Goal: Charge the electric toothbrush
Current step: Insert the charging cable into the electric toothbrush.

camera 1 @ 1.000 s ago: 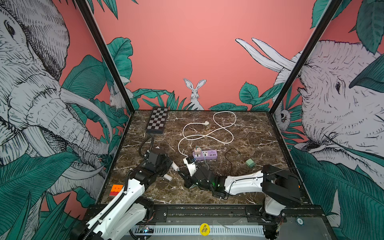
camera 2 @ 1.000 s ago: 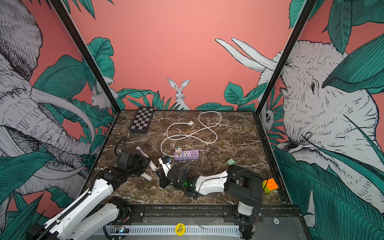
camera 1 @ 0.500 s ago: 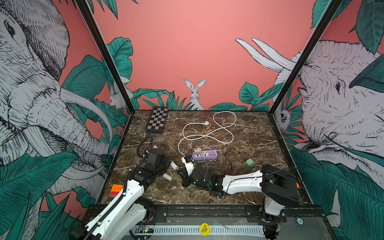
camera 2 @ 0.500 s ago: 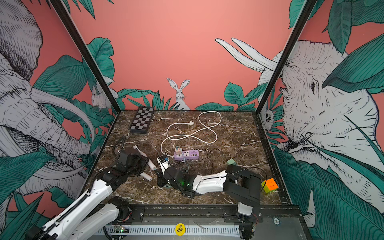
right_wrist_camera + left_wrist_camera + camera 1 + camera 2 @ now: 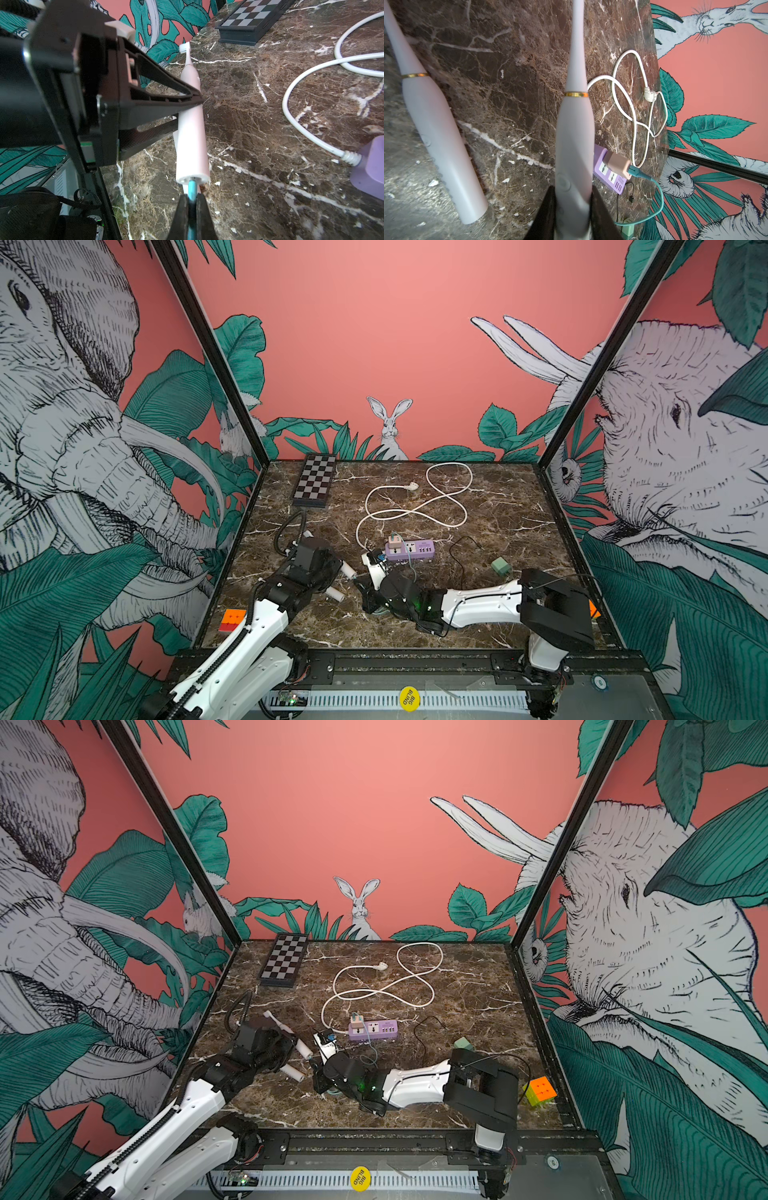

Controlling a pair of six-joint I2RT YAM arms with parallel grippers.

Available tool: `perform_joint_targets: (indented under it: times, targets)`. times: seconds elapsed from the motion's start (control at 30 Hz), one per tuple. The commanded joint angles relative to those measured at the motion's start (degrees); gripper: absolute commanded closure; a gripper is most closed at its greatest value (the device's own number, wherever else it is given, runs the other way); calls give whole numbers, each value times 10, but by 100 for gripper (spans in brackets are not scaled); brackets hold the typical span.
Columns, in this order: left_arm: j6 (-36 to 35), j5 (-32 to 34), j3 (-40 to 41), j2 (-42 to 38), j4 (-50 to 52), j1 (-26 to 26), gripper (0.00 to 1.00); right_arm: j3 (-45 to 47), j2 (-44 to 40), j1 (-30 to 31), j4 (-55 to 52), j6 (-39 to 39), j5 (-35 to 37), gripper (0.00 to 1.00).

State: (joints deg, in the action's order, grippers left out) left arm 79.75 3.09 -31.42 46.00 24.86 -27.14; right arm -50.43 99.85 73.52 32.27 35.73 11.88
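Right wrist view tells the story: near the desk's front edge, the right gripper (image 5: pixel 192 200) has its jaws pinched tight on the teal charging plug (image 5: pixel 191 187). The plug's tip sits right at the port in the electric toothbrush (image 5: pixel 192 141) base, though you can't tell if it's fully seated. The left gripper (image 5: pixel 190 112) is clamped around the handle, left of centre, probably bracing it against the push. Farther back, mid-desk, the cable runs to a pink adapter (image 5: pixel 615 164) in the purple power strip (image 5: pixel 614 181).
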Motion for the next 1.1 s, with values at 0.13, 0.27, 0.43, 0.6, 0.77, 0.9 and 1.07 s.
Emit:
perform_joint_targets:
  times: [0.13, 0.27, 0.43, 0.6, 0.77, 0.9, 1.07]
  targets:
    - [13, -37, 8, -10, -7, -27, 100, -25, 5, -22, 58, -51, -16, 100]
    - [16, -37, 10, -14, -3, -30, 100, -26, -5, -32, 64, -62, -20, 100]
    - [31, -24, 10, -14, -7, -57, 100, -32, 1, -37, 68, -43, -19, 100]
    - [42, -16, 5, -7, -16, -81, 100, -38, 1, -37, 69, -44, 7, 100]
    - [53, -15, 7, -14, -18, -86, 100, -44, 1, -37, 74, -55, 13, 100]
    - [66, -13, 16, -26, -21, -86, 100, -25, -3, -37, 114, -58, 3, 100]
    - [68, 17, 19, -45, -20, -86, 100, 10, -24, -37, 149, -70, -8, 100]
